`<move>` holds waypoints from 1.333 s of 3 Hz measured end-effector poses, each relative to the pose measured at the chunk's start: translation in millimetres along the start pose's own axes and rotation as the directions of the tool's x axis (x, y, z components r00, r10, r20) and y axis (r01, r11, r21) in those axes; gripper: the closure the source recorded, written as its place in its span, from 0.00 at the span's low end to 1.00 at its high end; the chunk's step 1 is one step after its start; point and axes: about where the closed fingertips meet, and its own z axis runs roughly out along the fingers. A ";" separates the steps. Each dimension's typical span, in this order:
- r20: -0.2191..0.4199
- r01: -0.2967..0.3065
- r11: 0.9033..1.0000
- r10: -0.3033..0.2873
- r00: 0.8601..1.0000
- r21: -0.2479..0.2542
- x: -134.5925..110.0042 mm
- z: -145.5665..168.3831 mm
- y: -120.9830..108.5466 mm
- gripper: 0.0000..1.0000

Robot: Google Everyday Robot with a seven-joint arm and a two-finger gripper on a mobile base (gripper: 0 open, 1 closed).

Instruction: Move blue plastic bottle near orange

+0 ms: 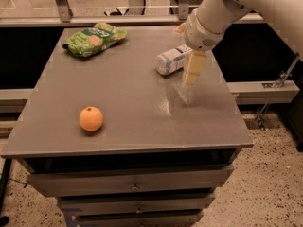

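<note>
The blue plastic bottle [171, 60] lies on its side on the grey table [128, 93], toward the back right, its cap end hidden behind my arm. The orange [91, 118] sits near the front left of the table, well apart from the bottle. My gripper [193, 70] hangs from the white arm at the upper right, just right of the bottle and over its right end, with one pale yellow finger [194, 67] pointing down in front of it.
A green snack bag [93, 38] lies at the table's back left corner. Drawers [132, 186] sit under the table's front edge. A metal rail and glass partition run behind the table.
</note>
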 end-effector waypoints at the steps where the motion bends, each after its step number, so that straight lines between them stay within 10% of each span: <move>1: -0.007 0.031 1.000 -0.031 0.999 -0.004 -1.6 22.8 -28.7 0.00; 3: -0.061 0.076 0.996 -0.078 0.995 -0.041 1.9 53.0 -63.0 0.00; 4: -0.081 0.084 0.994 -0.090 0.993 -0.070 6.1 62.7 -66.1 0.18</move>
